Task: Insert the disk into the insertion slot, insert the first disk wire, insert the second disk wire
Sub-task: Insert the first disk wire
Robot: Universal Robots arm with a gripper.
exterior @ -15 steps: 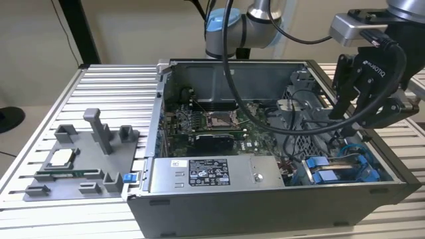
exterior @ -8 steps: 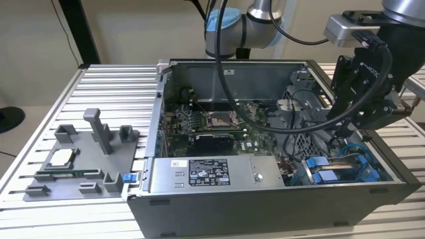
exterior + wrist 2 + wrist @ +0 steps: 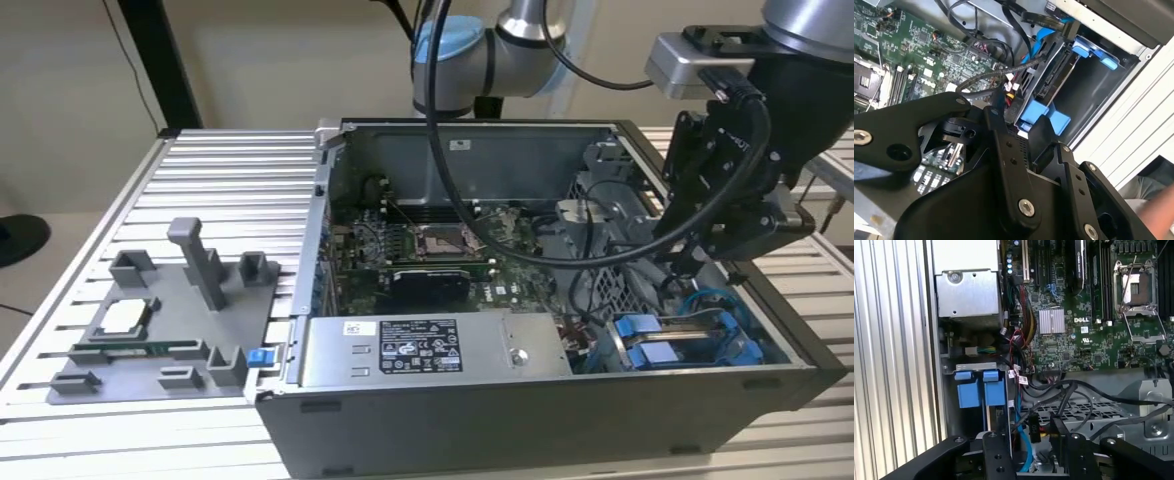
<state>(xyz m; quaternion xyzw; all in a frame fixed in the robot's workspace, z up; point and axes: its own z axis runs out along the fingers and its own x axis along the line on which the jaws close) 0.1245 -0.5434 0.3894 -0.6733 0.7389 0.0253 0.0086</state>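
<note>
Black gripper (image 3: pixel 1017 119), spread apart, straddles what seems a black wire plug (image 3: pixel 1034 430); align it squarely with the blue-framed silver disk (image 3: pixel 980 390) below.

A ribbed aluminium counter (image 3: pixel 227 190) carries an open computer case (image 3: pixel 534 430) and, just beside it toward the exterior view's left, a grey fixture tray (image 3: pixel 180 325) with upright posts.
</note>
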